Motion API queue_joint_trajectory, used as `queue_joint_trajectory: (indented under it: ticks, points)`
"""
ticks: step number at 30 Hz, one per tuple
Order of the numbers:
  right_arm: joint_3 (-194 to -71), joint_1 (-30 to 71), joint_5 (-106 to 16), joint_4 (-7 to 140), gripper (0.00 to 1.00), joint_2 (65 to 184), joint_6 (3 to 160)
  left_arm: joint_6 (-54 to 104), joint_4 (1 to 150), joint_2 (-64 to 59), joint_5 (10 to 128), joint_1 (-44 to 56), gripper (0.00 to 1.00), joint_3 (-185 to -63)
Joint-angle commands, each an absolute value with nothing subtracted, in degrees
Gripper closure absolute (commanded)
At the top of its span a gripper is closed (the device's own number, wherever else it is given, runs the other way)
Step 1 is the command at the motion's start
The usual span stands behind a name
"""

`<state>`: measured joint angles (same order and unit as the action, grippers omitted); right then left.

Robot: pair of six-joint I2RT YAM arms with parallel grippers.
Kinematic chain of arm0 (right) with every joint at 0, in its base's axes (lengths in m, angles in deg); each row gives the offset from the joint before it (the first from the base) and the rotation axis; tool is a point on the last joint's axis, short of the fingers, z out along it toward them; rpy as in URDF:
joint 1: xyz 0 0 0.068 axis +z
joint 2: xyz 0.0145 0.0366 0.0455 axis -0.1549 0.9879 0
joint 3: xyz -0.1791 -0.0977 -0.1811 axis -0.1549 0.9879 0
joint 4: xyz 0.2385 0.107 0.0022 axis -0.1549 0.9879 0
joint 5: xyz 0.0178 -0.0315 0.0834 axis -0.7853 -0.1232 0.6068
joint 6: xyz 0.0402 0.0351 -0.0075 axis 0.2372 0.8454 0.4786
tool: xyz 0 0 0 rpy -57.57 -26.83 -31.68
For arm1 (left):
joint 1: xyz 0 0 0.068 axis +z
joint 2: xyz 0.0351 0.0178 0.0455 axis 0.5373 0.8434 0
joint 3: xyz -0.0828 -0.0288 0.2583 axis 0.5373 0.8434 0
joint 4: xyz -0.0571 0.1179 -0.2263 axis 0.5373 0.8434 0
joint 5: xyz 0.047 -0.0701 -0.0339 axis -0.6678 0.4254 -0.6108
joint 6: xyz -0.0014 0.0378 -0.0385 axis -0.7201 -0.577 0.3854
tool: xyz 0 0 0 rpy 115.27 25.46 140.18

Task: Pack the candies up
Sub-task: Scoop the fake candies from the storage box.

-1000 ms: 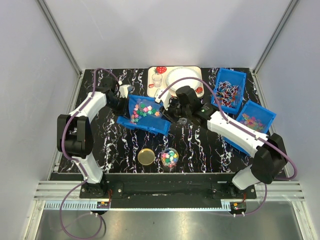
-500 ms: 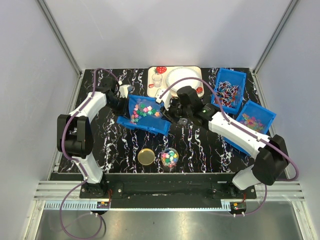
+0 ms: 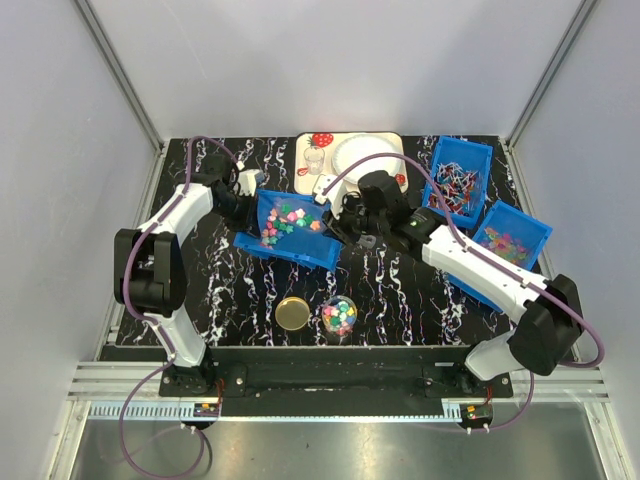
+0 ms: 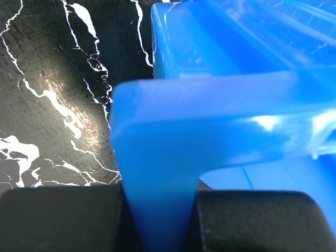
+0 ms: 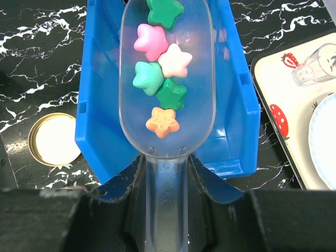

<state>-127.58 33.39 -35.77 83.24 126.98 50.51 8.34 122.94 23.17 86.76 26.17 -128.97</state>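
Observation:
Star-shaped candies (image 3: 285, 222) in mixed colours lie in a tilted blue bin (image 3: 300, 248). My left gripper (image 3: 247, 205) is shut on the bin's left rim; in the left wrist view the blue bin wall (image 4: 210, 105) is wedged in the gripper (image 4: 160, 220). My right gripper (image 5: 165, 210) is shut on the handle of a clear scoop (image 5: 199, 63), which is level over the blue bin (image 5: 97, 105). Several candies (image 5: 157, 79) lie in the scoop. In the top view the right gripper (image 3: 347, 222) is at the bin's right end. A small clear jar (image 3: 340, 316) near the front holds candies.
A gold lid (image 3: 293, 313) lies left of the jar and shows in the right wrist view as the lid (image 5: 52, 139). A tray (image 3: 310, 165) with a white plate (image 3: 360, 155) is behind the bin. Two more blue bins (image 3: 458, 180) (image 3: 510, 240) of other sweets stand at the right.
The right arm has moved only very slightly with the scoop. The left arm and the tilted bin have not moved.

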Motion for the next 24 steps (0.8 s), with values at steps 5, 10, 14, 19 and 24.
queue_joint_trajectory:
  ticks: [5, 10, 14, 19, 24]
  points:
    - [-129.2, 32.7, -35.1, 80.5, 1.0, 123.4, 51.4, 8.6, 120.6, 19.9, 90.6, 26.2, 1.0, -130.7]
    - [-129.3, 32.7, -34.9, 80.6, 1.0, 123.1, 51.7, 8.5, 120.5, 19.7, 90.4, 26.2, 1.0, -130.7]
    - [-129.7, 32.6, -34.8, 80.8, 1.0, 122.9, 51.8, 8.5, 120.5, 19.7, 90.5, 26.2, 1.0, -130.7]
    - [-129.8, 32.3, -34.3, 80.8, 1.0, 122.5, 52.1, 8.6, 120.5, 19.7, 90.5, 26.2, 1.0, -130.7]
    - [-129.8, 32.0, -33.9, 80.9, 1.0, 122.5, 52.5, 8.4, 120.5, 19.8, 90.5, 26.2, 1.0, -130.7]
